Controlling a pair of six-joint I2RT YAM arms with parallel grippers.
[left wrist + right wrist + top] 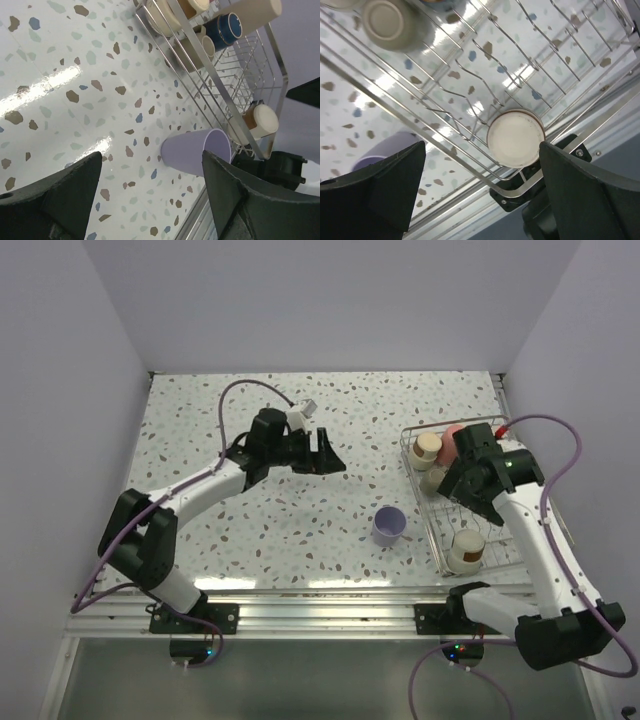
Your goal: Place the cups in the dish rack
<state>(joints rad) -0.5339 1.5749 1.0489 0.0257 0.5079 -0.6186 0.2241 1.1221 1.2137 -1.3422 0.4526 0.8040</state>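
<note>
Lavender cup (389,526) sits alone on the tabletop (200,420). It looks upright, mouth up, just off the 9 o'clock side of the dish rack (428,518) and not touching it. The other cups you see are in the rack: a tan cup (466,551) at the 6 o'clock end, more grouped toward 12 o'clock.

Your left tool (325,455) is open and empty, well apart from the cup, which lies at its 4 o'clock. Your right tool (470,490) is open and empty above the rack.

Treat the cup as light, stiff and smooth-walled, so it probably skids or tips if nudged. Take it across the wall just below the rim, or pinch the rim with one finger inside.
</note>
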